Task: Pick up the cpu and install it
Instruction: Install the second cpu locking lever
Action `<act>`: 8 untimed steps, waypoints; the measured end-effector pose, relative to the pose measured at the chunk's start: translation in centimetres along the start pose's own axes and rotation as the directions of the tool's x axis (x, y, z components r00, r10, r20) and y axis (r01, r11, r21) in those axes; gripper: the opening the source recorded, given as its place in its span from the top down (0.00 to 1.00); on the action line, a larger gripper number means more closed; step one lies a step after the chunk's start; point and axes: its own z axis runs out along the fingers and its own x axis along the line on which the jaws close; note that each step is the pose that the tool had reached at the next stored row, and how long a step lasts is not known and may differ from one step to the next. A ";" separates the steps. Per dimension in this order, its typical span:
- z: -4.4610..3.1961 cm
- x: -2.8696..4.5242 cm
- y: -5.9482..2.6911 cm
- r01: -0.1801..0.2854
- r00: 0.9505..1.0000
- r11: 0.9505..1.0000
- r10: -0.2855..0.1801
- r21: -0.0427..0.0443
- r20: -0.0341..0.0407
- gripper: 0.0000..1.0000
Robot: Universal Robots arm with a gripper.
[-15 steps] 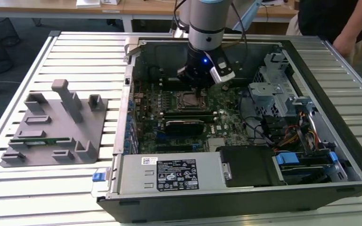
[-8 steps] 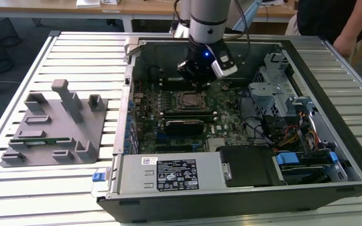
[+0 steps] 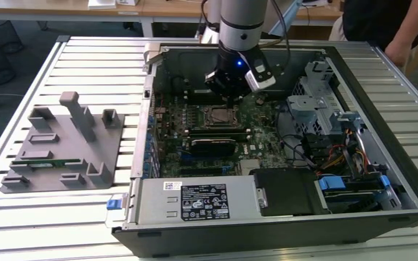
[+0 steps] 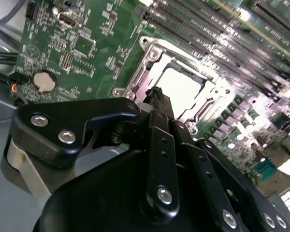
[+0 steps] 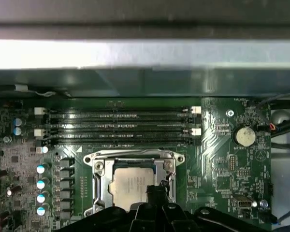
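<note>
Inside the computer case (image 3: 383, 163), the chip (image 5: 130, 186) sits socketed; the gripper (image 5: 154, 193), closed and empty, risks nudging it askew.

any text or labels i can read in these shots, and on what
None can be read.
Black label on the power supply: print too small.
White sticker beside it: too small.
Board markings: blurred.
cpu top: faint marks, unreadable.

One cpu (image 5: 128, 186), one socket (image 5: 130, 181), four memory slots (image 5: 118, 126), one coin battery (image 5: 245, 136), one computer case (image 3: 216, 239).
</note>
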 end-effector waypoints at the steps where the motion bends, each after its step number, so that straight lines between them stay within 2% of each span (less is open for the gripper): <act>1: 0.01 0.00 -0.22 0.000 1.000 1.000 0.000 0.000 0.000 0.89; 8: 0.04 0.00 -1.08 0.000 1.000 1.000 0.000 -0.002 -0.001 0.89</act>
